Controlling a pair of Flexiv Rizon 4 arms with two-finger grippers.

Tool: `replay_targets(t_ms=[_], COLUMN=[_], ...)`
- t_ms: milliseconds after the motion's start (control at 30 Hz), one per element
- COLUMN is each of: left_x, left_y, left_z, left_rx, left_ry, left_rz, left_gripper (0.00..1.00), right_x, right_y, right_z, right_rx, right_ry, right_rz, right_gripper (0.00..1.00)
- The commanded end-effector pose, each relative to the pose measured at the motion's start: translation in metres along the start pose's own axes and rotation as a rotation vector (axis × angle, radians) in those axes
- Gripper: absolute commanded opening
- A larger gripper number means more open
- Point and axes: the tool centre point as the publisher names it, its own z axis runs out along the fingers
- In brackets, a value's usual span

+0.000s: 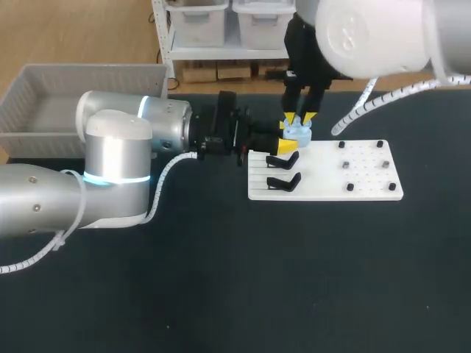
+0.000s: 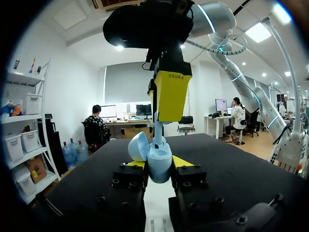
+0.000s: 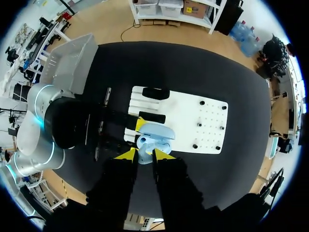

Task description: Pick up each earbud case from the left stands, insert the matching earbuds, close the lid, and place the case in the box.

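The left claw (image 2: 159,165) grips the case (image 1: 298,133) upright, lid (image 2: 138,146) open, so the right claw (image 1: 300,118), pinching an earbud (image 2: 157,131), can lower it straight in

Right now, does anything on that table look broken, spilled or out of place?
Nothing stands out. The left claw grips the open blue case upright, the right claw holds an earbud at its mouth, and the white board lies square.

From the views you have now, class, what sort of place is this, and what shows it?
Probably a robotics test bench: over a black table, the left gripper holds an open blue earbud case, the right gripper an earbud above it; a white board of stands and pegs; a grey box beside.
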Motion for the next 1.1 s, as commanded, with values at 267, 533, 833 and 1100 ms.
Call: replay_targets(t_ms=[267, 533, 833, 1100], left_x=[0.000, 0.000, 0.000, 0.000], left_y=[-0.001, -0.001, -0.001, -0.001], left_z=[0.000, 0.000, 0.000, 0.000], left_rx=[-0.004, -0.004, -0.004, -0.004], left_ry=[-0.001, -0.001, -0.001, -0.001], left_rz=[0.002, 0.002, 0.002, 0.002], left_gripper=[0.00, 0.00, 0.00, 0.00], right_x=[0.005, 0.004, -0.001, -0.002], right_y=[-0.002, 0.002, 0.003, 0.002], right_z=[0.007, 0.008, 0.009, 0.011], right_rx=[0.002, -0.008, -0.012, -0.011], right_ry=[-0.045, -0.042, -0.051, -0.045], right_rz=[0.006, -0.009, -0.018, -0.019], right_gripper=[0.00, 0.00, 0.00, 0.00])
